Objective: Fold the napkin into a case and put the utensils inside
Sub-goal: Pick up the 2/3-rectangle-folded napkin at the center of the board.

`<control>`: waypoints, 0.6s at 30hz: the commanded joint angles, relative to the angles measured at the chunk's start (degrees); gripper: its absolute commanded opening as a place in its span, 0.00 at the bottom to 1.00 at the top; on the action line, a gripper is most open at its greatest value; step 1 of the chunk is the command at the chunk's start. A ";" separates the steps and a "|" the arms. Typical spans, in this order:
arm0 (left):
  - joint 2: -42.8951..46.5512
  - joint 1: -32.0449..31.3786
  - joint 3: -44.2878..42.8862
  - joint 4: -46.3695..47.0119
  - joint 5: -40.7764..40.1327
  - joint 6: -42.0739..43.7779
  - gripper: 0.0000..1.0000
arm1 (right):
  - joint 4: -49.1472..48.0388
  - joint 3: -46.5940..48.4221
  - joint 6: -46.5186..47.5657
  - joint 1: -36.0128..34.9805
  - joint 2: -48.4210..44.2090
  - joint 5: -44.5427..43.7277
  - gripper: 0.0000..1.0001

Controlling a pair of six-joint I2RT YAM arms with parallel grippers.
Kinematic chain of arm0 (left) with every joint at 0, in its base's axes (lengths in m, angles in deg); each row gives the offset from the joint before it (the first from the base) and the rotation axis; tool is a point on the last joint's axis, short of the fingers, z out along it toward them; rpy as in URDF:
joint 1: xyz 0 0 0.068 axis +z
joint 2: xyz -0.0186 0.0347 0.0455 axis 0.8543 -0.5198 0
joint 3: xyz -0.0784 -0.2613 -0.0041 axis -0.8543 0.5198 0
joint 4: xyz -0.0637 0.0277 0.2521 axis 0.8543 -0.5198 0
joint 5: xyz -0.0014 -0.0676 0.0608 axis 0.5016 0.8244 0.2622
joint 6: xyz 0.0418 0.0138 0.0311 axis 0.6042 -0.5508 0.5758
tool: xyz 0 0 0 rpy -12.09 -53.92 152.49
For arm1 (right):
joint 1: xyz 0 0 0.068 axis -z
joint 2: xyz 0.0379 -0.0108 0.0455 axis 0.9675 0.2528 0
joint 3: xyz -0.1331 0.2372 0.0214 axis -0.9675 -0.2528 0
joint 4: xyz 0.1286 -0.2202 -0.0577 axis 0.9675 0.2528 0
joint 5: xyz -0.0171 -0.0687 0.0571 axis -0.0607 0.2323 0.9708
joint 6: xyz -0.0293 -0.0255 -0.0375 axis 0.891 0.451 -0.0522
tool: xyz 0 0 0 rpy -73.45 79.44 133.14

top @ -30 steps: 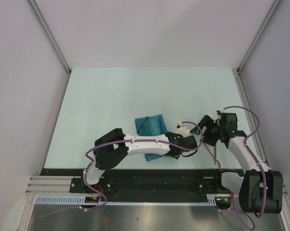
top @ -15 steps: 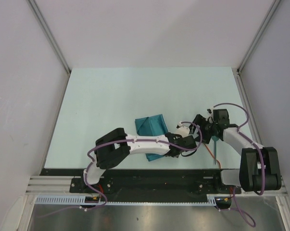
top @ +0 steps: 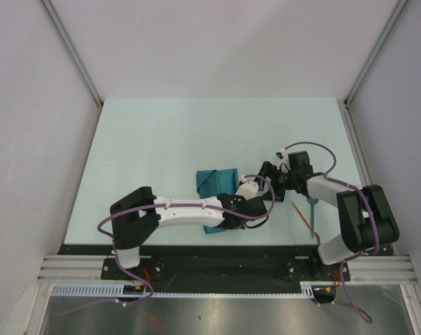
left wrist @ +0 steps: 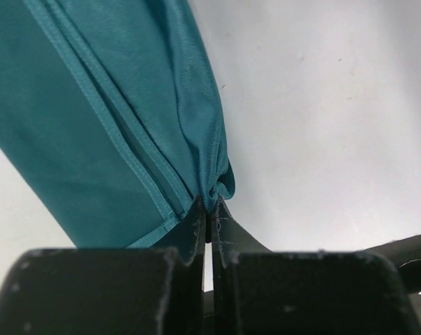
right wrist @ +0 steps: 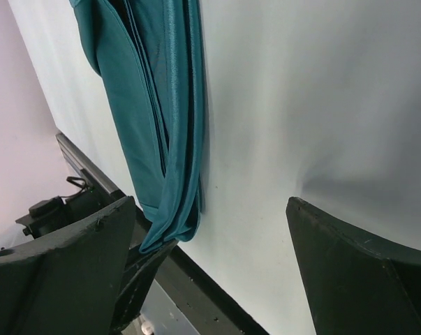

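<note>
The left tool [left wrist: 209,209] is pinched shut on what looks like a bunched corner of the limp, light teal napkin [left wrist: 105,118] lying folded just ahead of it, the right tool [right wrist: 210,202] gapes empty beside the fold, and the cloth's layers will probably slide unless gripped together at the stitched hem.

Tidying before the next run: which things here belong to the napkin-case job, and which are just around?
Job: napkin, pinched by the shut left gripper; orange-red utensil; slim teal utensil beside it; open right gripper.
Just there: table; purple cables; metal rail.
</note>
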 commanded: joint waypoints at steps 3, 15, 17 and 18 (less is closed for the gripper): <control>4.11 0.96 2.42 0.83 -0.16 -2.79 0.00 | -7.15 3.90 -3.17 -3.94 4.54 0.92 0.94; 9.20 1.76 5.14 -1.28 -0.95 -4.29 0.00 | -10.49 5.22 -6.42 -9.30 10.44 0.39 0.91; 9.73 1.84 5.76 -1.37 -0.95 -4.47 0.00 | -10.93 5.22 -7.12 -9.74 11.23 0.21 0.90; 10.26 1.84 6.02 -1.37 -0.95 -4.55 0.00 | -11.36 5.31 -7.39 -10.36 11.41 0.21 0.89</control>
